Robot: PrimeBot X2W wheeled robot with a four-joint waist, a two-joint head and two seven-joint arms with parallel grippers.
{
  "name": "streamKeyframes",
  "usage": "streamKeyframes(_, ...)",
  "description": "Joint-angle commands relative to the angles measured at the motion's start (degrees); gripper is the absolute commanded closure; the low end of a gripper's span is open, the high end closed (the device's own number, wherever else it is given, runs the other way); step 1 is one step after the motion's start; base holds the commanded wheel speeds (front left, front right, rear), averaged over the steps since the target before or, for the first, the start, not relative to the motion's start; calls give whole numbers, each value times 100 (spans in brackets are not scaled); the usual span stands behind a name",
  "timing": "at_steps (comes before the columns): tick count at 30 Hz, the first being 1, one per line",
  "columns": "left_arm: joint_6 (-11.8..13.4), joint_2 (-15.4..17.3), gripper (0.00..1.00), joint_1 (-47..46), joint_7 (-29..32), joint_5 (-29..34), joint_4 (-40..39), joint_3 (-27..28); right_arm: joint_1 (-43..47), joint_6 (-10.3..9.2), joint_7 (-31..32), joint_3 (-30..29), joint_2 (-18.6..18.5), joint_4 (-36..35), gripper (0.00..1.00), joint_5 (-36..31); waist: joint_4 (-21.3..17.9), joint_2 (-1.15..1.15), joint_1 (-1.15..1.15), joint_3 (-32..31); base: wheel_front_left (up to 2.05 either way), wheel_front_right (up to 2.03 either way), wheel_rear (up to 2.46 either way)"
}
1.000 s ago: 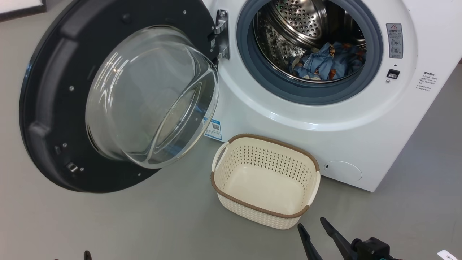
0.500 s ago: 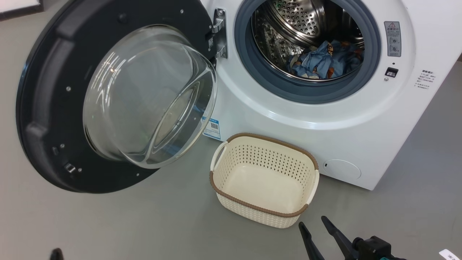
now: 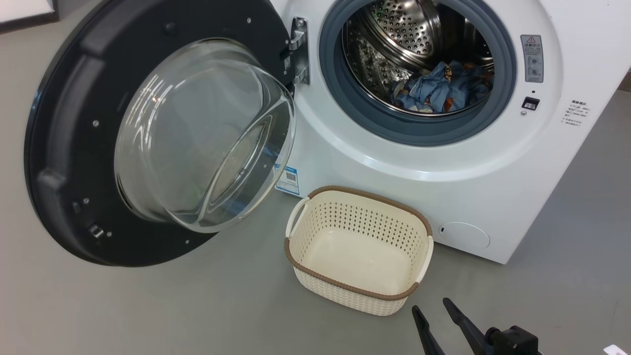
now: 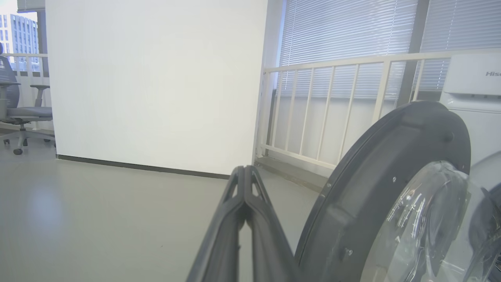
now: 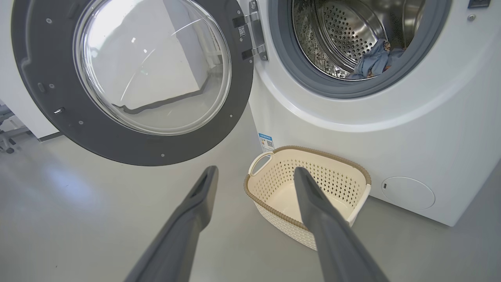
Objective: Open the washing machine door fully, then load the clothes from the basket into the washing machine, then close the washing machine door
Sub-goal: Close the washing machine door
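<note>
The washing machine (image 3: 443, 187) stands with its door (image 3: 59, 148) swung wide open to the left, glass bowl facing out. Blue printed clothes (image 3: 443, 88) lie inside the steel drum. On the floor in front sits the cream basket (image 3: 365, 217), empty. My right gripper (image 3: 430, 304) hovers open just near of the basket's right corner, holding nothing. In the right wrist view the same gripper (image 5: 255, 170) points at the basket (image 5: 336, 180), with the door (image 5: 39, 78) and clothes (image 5: 375, 62) above. My left gripper (image 4: 244, 169) is shut on nothing, left of the door's (image 4: 372, 176) edge.
Grey floor (image 3: 197, 305) surrounds the machine. Beyond the door in the left wrist view stand a white wall (image 4: 156, 78), a white railing (image 4: 332, 109) before blinds, and an office chair (image 4: 19, 109) at the far left.
The dark tip of my left gripper slid left along the bottom edge of the head view and out of it. The head camera shifted slightly. Right gripper, basket and door stay put.
</note>
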Motion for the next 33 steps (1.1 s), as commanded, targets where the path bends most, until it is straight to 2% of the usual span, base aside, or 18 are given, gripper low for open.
streamKeyframes(1, -30, 329, 100, -449, 98, -141, -57, 328, -81, 9, -28, 164, 10, -132, 0, -86, -10, 0, 0, -17, 0, 0, 0)
streamKeyframes(5, -190, 584, 100, -1064, 428, -883, 283, 679, -74, 9, -28, 169, 10, -157, 0, -78, -26, 0, 0, -33, 0, 0, 0)
streamKeyframes(11, -370, 620, 100, -1843, 1062, -2346, 1164, 1238, -45, 9, -28, 176, 0, -189, 0, -107, -73, 0, 0, 20, 0, 0, 0)
streamKeyframes(16, -541, 764, 100, -2338, 1440, -3237, 2021, 1634, -81, 9, -28, 199, -83, -185, 0, -125, -123, 0, 0, 107, 0, 0, 0)
streamKeyframes(22, -747, 968, 100, -2797, 1826, -3815, 2807, 1715, -166, 9, 29, 231, -258, -208, 0, -143, -187, 0, 0, 250, 0, 0, 0)
streamKeyframes(29, -775, 1236, 100, -3297, 2340, -4327, 3550, 1812, -235, 9, 139, 274, -393, -335, 0, -140, -320, 0, 0, 417, 0, 0, 0)
streamKeyframes(33, -768, 1344, 100, -3468, 2433, -4469, 3807, 1886, -268, 9, 183, 274, -433, -397, 0, -145, -375, 0, 0, 505, 0, 0, 0)
